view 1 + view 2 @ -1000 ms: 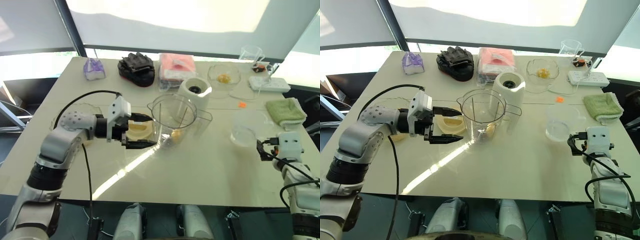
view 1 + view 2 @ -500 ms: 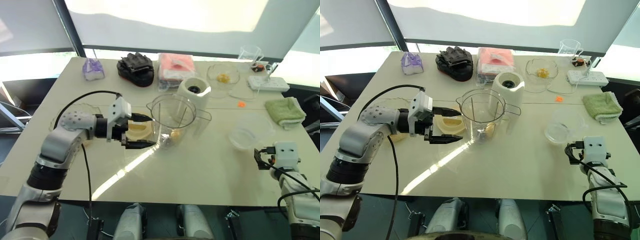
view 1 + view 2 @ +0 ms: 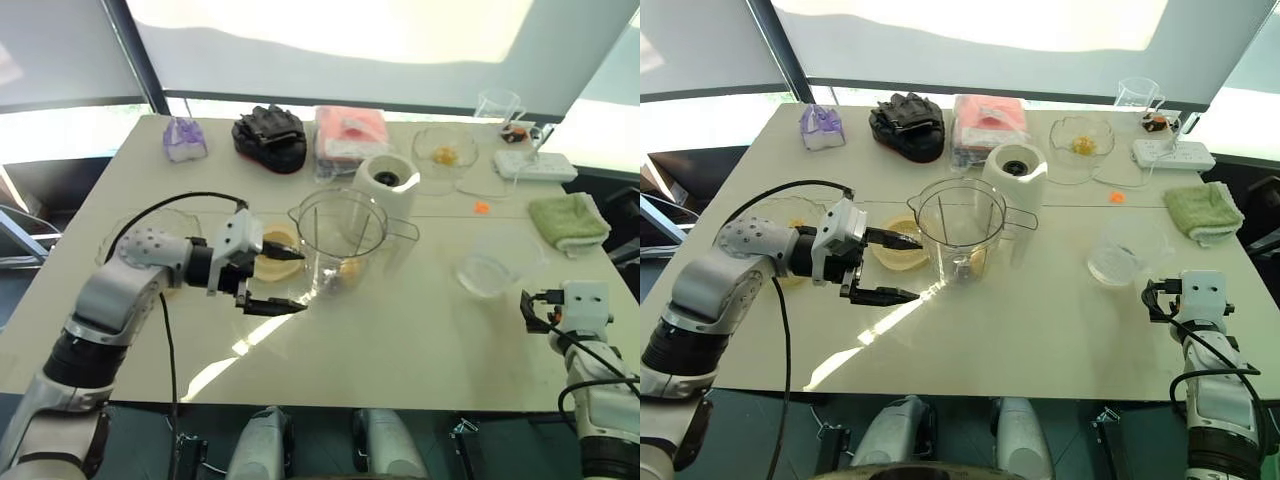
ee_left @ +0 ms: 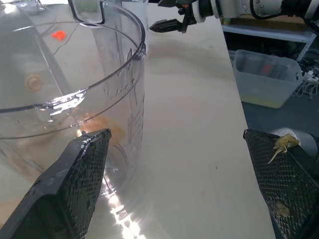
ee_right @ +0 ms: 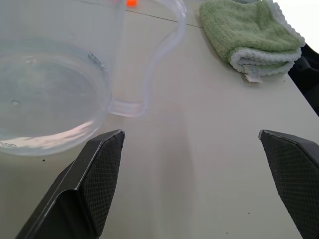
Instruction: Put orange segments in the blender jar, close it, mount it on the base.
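The blender jar (image 3: 343, 245) stands mid-table (image 3: 400, 330), orange segments (image 3: 352, 270) inside, the base (image 3: 392, 183) touching just behind it. Left claw (image 3: 282, 282) gapes wide beside the jar, empty. Right claw (image 3: 535, 313) spread wide near the measuring cup (image 3: 487, 270), holding nothing.

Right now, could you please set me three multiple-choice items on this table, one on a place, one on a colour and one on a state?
1. The base stands:
A. behind the blender jar
B. beside the folded cloth
C. at the table's near edge

2. The folded cloth is:
A. pink
B. green
C. purple

3. The left gripper is:
A. shut on the jar's rim
B. open and empty
C. shut on a lid

Key: 1 A, it rises just beyond the jar; 2 B, plainly green; 3 B, its fingers stand wide apart, nothing between them.
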Controlling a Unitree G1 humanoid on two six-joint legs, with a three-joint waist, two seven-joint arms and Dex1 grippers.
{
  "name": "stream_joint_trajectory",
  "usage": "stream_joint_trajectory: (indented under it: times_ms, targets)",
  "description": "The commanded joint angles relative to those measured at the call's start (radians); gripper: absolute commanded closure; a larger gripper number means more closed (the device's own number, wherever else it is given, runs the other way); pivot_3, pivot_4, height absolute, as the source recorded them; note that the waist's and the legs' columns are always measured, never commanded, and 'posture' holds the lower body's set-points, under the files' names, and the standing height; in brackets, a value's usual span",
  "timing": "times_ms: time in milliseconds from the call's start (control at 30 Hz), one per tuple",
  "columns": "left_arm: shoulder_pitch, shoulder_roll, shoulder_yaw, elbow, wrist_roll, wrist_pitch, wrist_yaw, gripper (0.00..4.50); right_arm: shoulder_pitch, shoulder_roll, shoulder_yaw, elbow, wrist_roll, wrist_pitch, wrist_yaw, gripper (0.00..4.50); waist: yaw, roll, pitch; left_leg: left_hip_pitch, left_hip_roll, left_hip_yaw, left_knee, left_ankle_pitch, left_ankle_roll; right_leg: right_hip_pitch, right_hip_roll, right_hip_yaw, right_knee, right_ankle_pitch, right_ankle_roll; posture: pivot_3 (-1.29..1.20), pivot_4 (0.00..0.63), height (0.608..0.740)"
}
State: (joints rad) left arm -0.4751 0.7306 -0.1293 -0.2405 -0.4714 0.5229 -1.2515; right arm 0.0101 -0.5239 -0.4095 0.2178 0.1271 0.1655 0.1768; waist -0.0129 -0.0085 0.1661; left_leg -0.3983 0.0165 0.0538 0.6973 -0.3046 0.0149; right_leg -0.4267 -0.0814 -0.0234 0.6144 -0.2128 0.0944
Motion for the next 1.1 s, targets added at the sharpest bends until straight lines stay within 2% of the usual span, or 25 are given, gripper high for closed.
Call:
stream_joint_trajectory:
  times_ms: [33,167,300,633,1100]
  targets:
    - [0.007,0.021,0.032,-0.054,-0.029,0.010,0.004,0.06,0.000,-0.019,-0.030,-0.018,0.020,-0.037,0.027,0.00,0.001,0.000,0.000,0.000,0.000,0.000,0.000,0.000,0.000,0.000,0.000,0.000,0.000,0.000,0.000,0.00,0.150,0.740]
    - [0.003,0.051,0.049,-0.068,-0.047,0.020,-0.007,0.06,0.032,-0.077,-0.053,0.021,0.044,-0.096,0.129,0.00,0.002,0.000,0.000,0.000,0.000,0.000,0.000,0.000,0.000,0.000,0.000,0.000,0.000,0.000,0.000,0.00,0.150,0.740]
    - [-0.015,0.078,0.083,-0.069,-0.078,0.036,-0.011,0.06,0.013,-0.116,-0.077,0.074,0.074,-0.124,0.172,0.00,0.000,0.000,0.001,0.000,0.000,0.000,0.000,0.000,0.000,0.000,0.000,0.000,-0.001,0.000,0.000,0.00,0.150,0.740]
    - [0.032,0.153,0.124,-0.125,-0.125,0.070,-0.020,0.06,-0.040,-0.141,-0.068,0.162,0.118,-0.157,0.313,0.00,-0.001,0.001,0.002,0.001,0.000,0.001,-0.002,0.000,0.000,0.000,0.000,0.001,-0.001,0.000,0.000,0.00,0.150,0.740]
    - [0.058,0.172,0.138,-0.148,-0.139,0.087,0.008,0.06,-0.195,-0.162,-0.033,0.383,0.084,-0.244,0.343,0.00,-0.002,0.001,0.002,0.002,0.000,0.002,-0.002,0.000,0.000,0.000,0.000,0.002,-0.001,0.000,0.000,0.00,0.150,0.740]
